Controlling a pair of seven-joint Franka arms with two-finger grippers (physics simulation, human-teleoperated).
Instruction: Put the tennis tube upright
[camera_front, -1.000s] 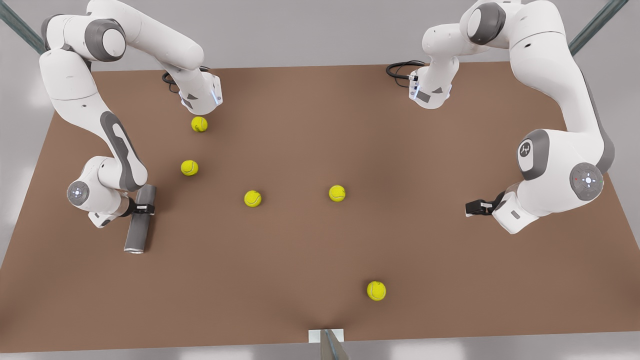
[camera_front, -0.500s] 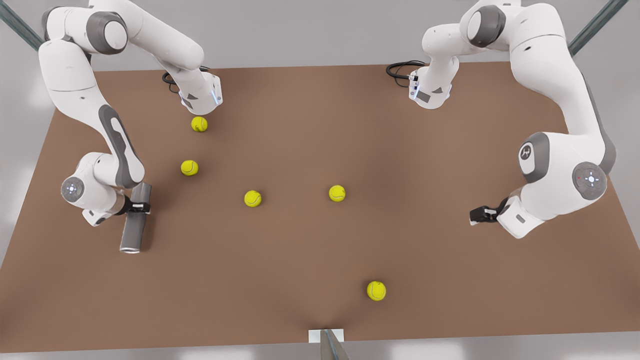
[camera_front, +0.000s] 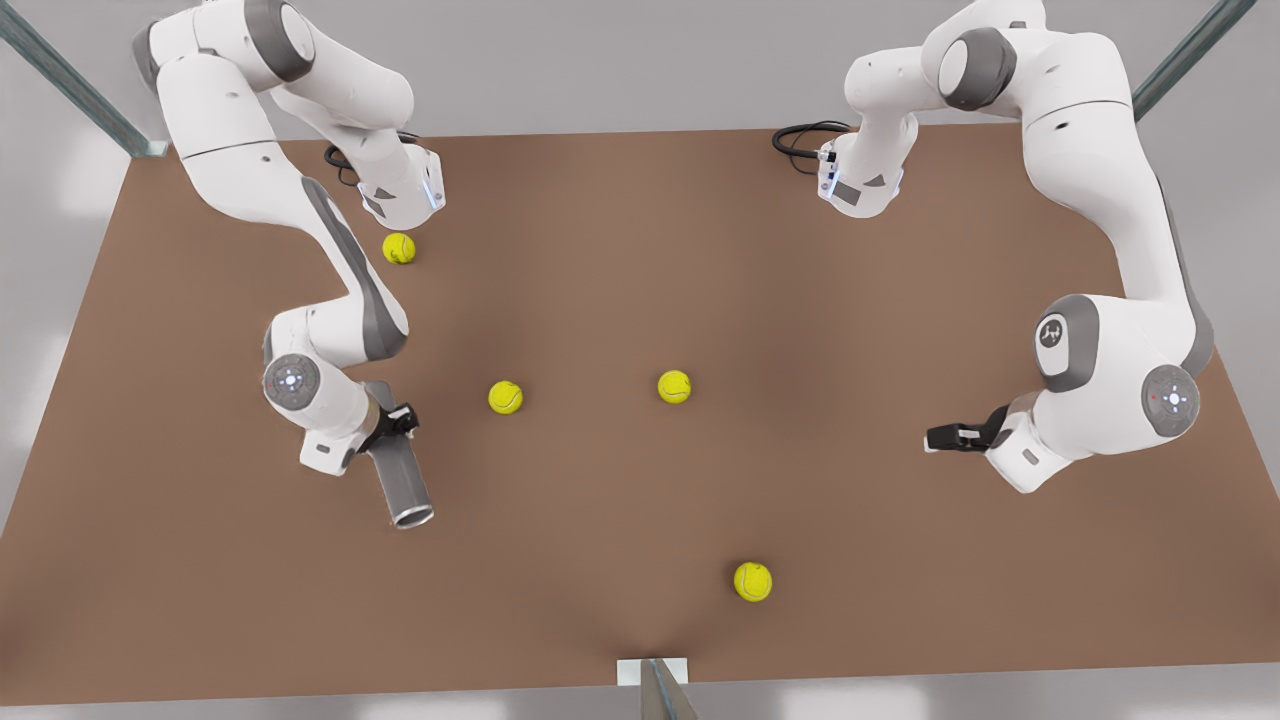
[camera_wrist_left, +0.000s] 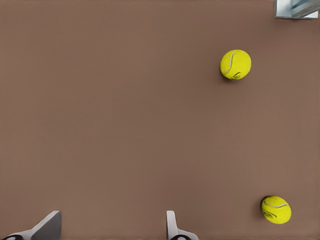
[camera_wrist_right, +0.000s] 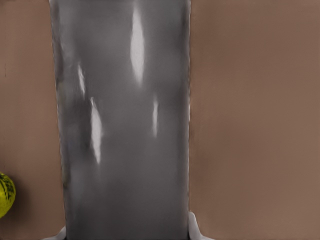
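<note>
Nearest the front edge of the table (camera_front: 150, 560), one tennis ball (camera_front: 752, 581) sat alone. Next back, at the front view's left, the right gripper (camera_front: 395, 422) pinched the tennis tube (camera_front: 400, 485) across its body near the far end. The tube was not upright; its pale-rimmed open mouth pointed toward the front edge. The right wrist view showed the tube's grey wall (camera_wrist_right: 125, 120) running between the fingers. The left gripper (camera_front: 945, 437) waited at the front view's right, fingers spread and empty over bare table. Risk: the grip is off-centre on a smooth cylinder, so the tube could pivot or slip while being tipped, or a low mouth could catch the table. I could not tell whether the tube was clear of the surface. Its far end showed just past the wrist. Two balls (camera_front: 505, 397) lay mid-table, and another (camera_front: 398, 248) farther back.
</note>
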